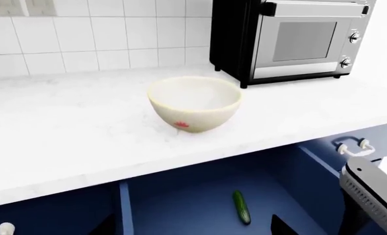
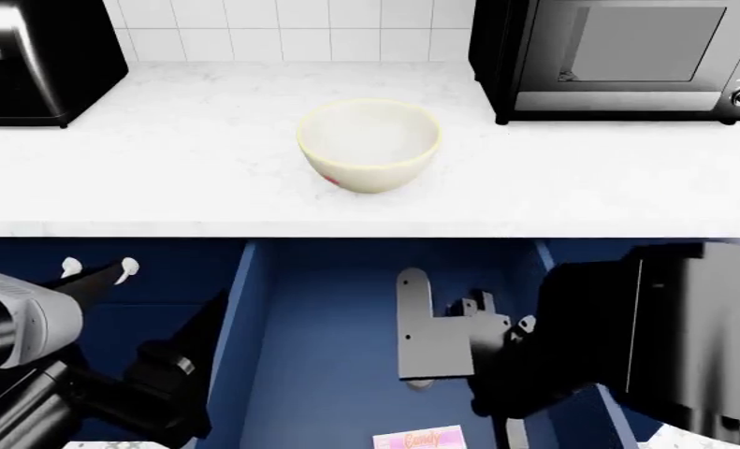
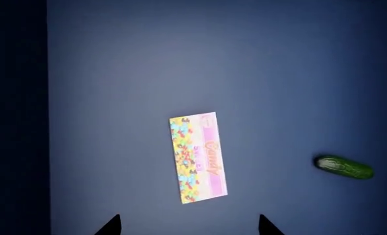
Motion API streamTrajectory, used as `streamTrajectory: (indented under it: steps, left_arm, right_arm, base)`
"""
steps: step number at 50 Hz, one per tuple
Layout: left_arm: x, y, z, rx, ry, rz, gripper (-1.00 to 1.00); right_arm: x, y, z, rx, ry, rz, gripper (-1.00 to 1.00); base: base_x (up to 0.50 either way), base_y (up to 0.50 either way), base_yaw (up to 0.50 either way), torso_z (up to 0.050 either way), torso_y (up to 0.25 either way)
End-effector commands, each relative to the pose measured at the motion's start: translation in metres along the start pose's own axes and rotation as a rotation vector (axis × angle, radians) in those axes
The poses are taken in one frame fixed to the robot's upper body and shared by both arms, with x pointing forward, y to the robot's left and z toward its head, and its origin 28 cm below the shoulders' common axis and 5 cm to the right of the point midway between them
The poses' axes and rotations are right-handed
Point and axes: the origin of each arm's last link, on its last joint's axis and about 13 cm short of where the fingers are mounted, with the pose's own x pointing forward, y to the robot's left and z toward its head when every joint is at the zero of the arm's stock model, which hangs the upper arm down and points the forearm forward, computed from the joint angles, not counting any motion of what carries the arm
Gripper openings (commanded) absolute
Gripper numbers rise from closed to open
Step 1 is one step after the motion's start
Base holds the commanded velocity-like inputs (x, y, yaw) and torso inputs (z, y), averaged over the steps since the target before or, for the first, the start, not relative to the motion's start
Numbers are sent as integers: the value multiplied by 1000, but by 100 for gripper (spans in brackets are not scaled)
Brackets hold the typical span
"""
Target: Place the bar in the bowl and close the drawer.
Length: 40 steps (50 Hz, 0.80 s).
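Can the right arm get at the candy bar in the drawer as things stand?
Probably yes. The right end effector hangs open above the bar, which lies flat on the drawer floor with the cucumber well apart.

Pink/yellow bar [image 3: 198, 157] flat in open drawer [image 3: 115, 73]; cream bowl [image 2: 369, 145] upright on counter.

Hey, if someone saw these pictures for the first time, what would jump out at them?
Probably the cream bowl standing alone on the white counter, empty inside. Next, the open navy drawer below it, where the pink and yellow bar lies flat near a small green cucumber, with the right tool open above the bar.
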Motion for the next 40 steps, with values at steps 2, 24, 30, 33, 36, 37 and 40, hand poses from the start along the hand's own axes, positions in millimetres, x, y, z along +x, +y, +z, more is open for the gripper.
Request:
streamTrajectory:
  steps: [2,24,30,33,36,37,40]
  left_arm:
    - [1,1,-2,-3,4,1,100]
    - [4,3,-5,-9,13,-1,100]
    - [4,2,-5,-8,14,-2,100]
    - [4,2,-5,-7,15,-3,100]
    - [4,2,-5,-8,17,-3,100]
    - [4,2,-5,-8,17,-3,100]
    - [4,2,-5,-8,17,-3,100]
  right_arm:
    - [21,-4,-5,20,27,-13,100]
    - [58,-12,-10,-20,59,-30,100]
    - [64,-12,-8,-77,71,-9,100]
    - [66,-14,-7,-101,73,2,100]
    - [69,-15,-5,-121,82,1,100]
    - [69,-15,-5,-125,85,1,100]
    - [70,-15,-4,-135,86,-1,100]
  base:
    - [0,0,0,0,0]
    - [0,0,0,0,0]
    - [0,0,0,0,0]
    - [0,0,0,0,0]
    - [0,0,0,0,0]
    - [0,0,0,0,0]
    - [0,0,0,0,0]
